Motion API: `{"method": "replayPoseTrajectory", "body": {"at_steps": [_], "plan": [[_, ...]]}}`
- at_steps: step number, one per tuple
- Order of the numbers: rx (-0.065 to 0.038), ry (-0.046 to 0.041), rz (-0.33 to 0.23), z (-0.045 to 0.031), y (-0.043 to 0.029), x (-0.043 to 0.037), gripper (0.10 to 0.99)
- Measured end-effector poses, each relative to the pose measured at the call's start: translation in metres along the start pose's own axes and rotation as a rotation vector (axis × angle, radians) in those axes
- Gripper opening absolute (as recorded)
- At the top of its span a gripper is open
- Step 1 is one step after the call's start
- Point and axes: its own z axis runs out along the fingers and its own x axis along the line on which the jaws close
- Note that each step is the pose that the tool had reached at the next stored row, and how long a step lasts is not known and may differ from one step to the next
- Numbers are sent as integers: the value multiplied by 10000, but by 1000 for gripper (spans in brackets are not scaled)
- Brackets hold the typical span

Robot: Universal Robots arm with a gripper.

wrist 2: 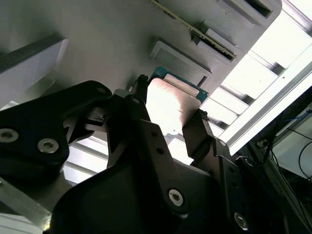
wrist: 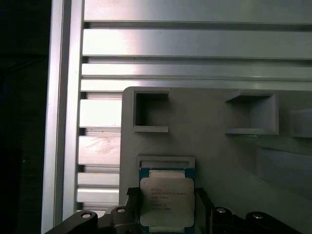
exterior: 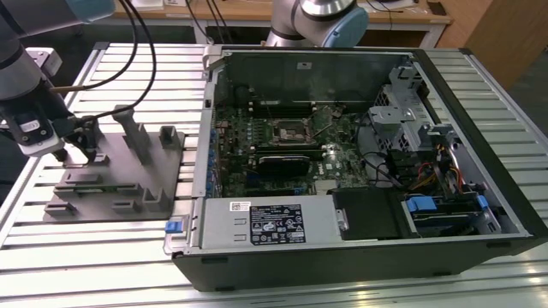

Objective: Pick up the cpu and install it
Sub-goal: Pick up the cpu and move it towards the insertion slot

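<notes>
Bench [exterior: 111, 256]: slatted aluminium; it carries everything listed below.
Arm: comes in over the grey tray's [exterior: 102, 205] far corner on the exterior view's left, with black cables [exterior: 141, 64] looping above the tray.
Claw [exterior: 76, 154]: low over that same corner of the tray, closed on the cpu [wrist: 167, 200]. In both wrist views one dark finger [wrist 2: 195, 131] presses on each of two opposite edges.
Cpu: pale metal top facing up, green board edge showing around it. It is held between the fingers at a shallow recess of the tray, just beside the tray's edge. I cannot tell whether it has lifted off the tray floor.
Tray: flat grey plate with upright posts and several open pockets, lying flat on the bench.
PC case [exterior: 360, 256]: open, lying on its side just beside the tray, on the exterior view's right of it.
Socket [exterior: 289, 133]: square metal frame on the motherboard inside the case, well apart from the tray.
Second arm base [exterior: 321, 22]: beyond the case, further from the tray than the socket.
</notes>
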Motion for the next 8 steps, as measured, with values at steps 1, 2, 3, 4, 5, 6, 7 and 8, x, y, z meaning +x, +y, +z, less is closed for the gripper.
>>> {"method": "replayPoseTrajectory", "body": {"at_steps": [1, 2, 3, 4, 5, 6, 7, 8], "plan": [[0, -1, 0, -12, 1, 0, 541], [0, 0, 0, -19, 1, 0, 541], [0, 0, 0, -27, 2, 0, 541], [-1, 0, 0, -36, 2, 1, 541], [0, 1, 0, -46, 3, 1, 541], [-5, 1, -1, -68, 4, 1, 541], [-19, 0, -2, -86, 5, 1, 541], [-27, 0, -1, -110, 7, 1, 541]]}}
